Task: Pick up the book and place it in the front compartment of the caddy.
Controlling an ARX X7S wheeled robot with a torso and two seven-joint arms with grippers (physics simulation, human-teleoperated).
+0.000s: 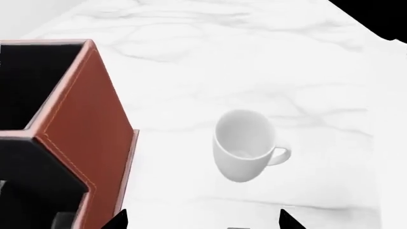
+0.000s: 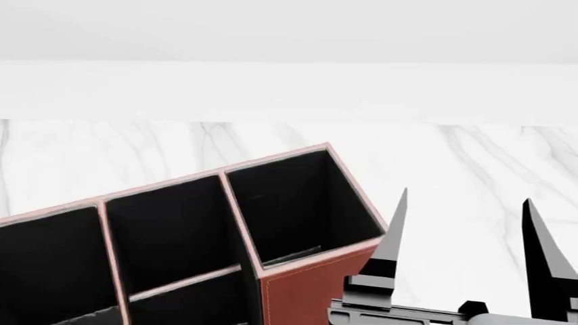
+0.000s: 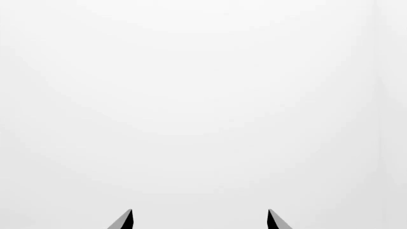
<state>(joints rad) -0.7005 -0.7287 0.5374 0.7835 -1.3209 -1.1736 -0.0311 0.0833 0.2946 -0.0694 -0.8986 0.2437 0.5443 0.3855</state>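
A white mug (image 1: 245,145) stands upright on the white marble worktop (image 1: 210,57), handle out to one side, apart from the caddy (image 2: 298,288). The worktop is pale with grey veins, and a plain white wall runs behind it. In the head view the caddy's long axis slants up toward the right — black-lined cells under pink rims. The book shows in no view. The right hand (image 2: 465,237) hangs beside the caddy's corner, fingers spread and empty; the left hand (image 1: 202,220) is likewise spread — only its tips show.
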